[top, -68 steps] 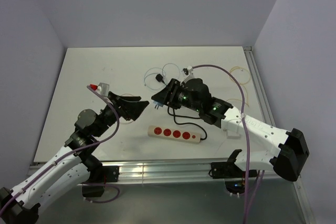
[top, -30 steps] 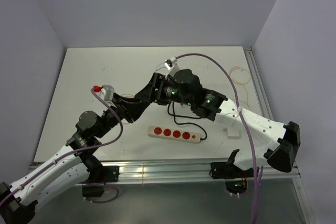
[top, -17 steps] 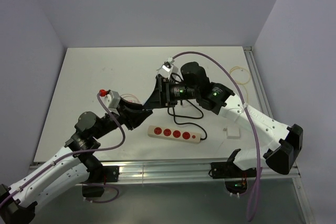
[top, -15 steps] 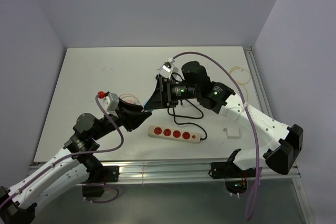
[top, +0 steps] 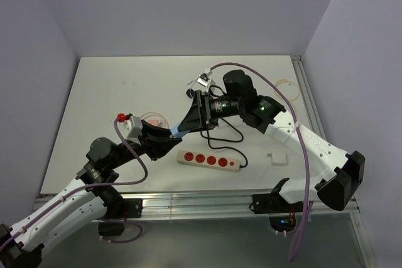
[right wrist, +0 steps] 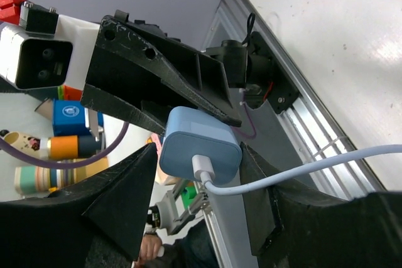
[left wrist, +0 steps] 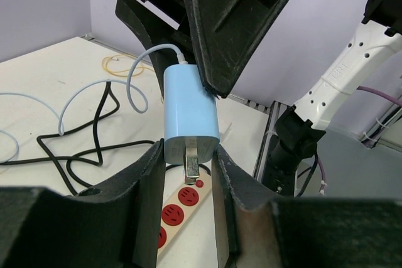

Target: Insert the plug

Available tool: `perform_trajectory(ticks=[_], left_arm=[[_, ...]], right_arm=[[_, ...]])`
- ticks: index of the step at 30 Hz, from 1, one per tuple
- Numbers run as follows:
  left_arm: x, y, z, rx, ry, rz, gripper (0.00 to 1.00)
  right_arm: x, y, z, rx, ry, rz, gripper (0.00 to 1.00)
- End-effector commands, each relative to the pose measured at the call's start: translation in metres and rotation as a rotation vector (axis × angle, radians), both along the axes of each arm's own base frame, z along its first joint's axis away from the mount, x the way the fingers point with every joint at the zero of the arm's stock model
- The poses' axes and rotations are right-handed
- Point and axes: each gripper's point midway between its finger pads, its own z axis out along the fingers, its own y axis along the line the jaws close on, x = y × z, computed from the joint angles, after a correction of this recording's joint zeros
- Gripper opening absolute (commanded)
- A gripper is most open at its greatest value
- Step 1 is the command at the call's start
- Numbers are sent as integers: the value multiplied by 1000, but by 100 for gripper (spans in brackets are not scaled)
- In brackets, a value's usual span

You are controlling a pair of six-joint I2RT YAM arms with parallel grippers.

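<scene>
The blue plug (left wrist: 190, 114) is held in the air between both arms, well above the power strip (top: 209, 160) and not yet in any socket. The left gripper (left wrist: 186, 171) is clamped on its pronged end, and the right gripper (right wrist: 198, 150) is around the cable end, though whether it has closed on it is hard to judge. Pick-up looks done. What is left is making sure the right gripper is closed, releasing the left one, lining up the prongs and pushing in.

Top cam: high up behind front rail (top: 188, 205), looks down, power strip (top: 209, 160) far off, mid-frame. L wrist cam: close above strip, faces away from rail. R wrist cam: close, faces back twd rail. All 3 share blue plug (left wrist: 190, 114).
</scene>
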Motion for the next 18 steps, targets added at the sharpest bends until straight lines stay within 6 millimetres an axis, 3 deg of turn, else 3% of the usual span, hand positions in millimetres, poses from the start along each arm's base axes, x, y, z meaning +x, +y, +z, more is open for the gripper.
perform_trajectory(ticks=[1, 12, 18], left_arm=[[-6, -2, 16, -28, -84, -32, 1], [-5, -3, 13, -16, -86, -34, 0], [-5, -4, 13, -12, -85, -38, 0]], right_arm=[[-6, -1, 22, 43, -2, 40, 62], [-10, 4, 18, 44, 83, 93, 57], [-7, 8, 23, 55, 97, 100, 65]])
